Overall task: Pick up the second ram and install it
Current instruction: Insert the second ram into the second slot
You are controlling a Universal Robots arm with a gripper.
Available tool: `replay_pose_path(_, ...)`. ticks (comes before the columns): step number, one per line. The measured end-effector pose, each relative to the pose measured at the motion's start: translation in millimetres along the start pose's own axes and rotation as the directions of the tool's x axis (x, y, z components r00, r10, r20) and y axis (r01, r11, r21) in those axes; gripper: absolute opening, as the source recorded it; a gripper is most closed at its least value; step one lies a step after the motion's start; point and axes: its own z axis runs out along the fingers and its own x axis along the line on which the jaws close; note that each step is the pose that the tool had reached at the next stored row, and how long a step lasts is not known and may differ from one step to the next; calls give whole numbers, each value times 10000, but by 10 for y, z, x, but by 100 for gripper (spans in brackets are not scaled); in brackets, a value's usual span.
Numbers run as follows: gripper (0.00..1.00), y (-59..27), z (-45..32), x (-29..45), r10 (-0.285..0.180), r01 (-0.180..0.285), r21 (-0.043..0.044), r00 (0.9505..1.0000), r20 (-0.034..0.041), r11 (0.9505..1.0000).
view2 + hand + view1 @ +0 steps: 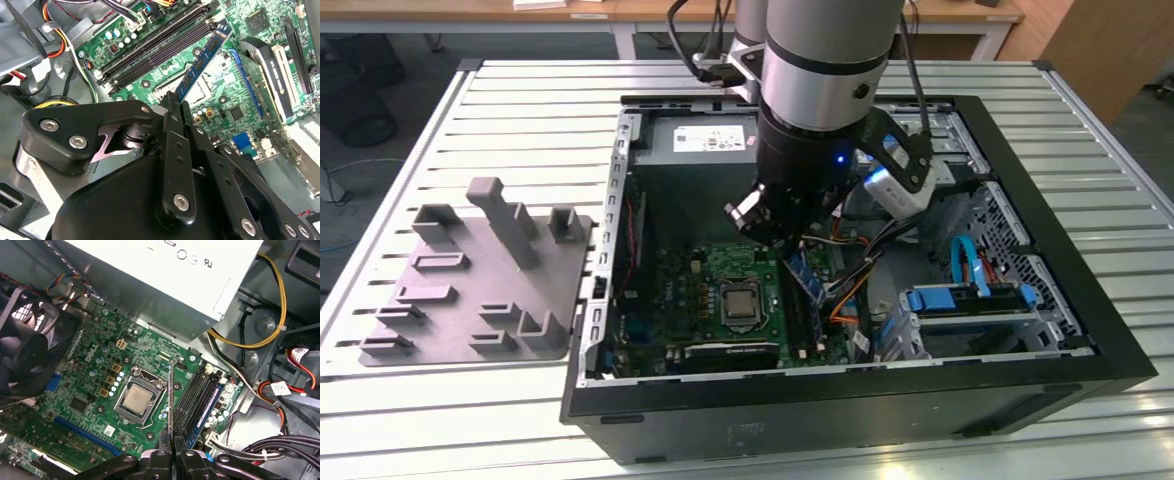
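Observation:
My gripper [178, 103] is shut on the second ram [202, 60], a long narrow stick with a blue face and dark chips. In the first wrist view the second ram [171, 400] shows edge-on as a thin dark line running out from the gripper [172, 444]. It hangs above the green motherboard [95, 390], between the processor socket [137, 400] and the black memory slots [160, 45]. Another blue stick [210, 401] sits in one of those slots. In the exterior view the gripper [767, 228] reaches down inside the open computer case [854, 395].
A power supply box [165, 270] and a black fan [25, 350] border the board. Bundles of yellow, red and black cables [265, 335] lie beside the slots. A drive cage with blue parts [961, 300] fills the case's right. A grey holder plate [480, 290] lies outside on the slatted table.

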Motion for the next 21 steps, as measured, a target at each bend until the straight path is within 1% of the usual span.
replay_pose_path(5, 14, 0, 0, 0, 357, -357, -1, 9994, 5, 9994)
replay_pose_path(11, 14, 0, 1, 0, 790, -790, -3, 9969, 12, 9969)
replay_pose_path(16, 14, 0, 1, 0, 1155, -1155, -4, 9933, 17, 9933)
replay_pose_path(21, 14, 0, 1, 0, 1520, -1520, -7, 9884, 23, 9884)
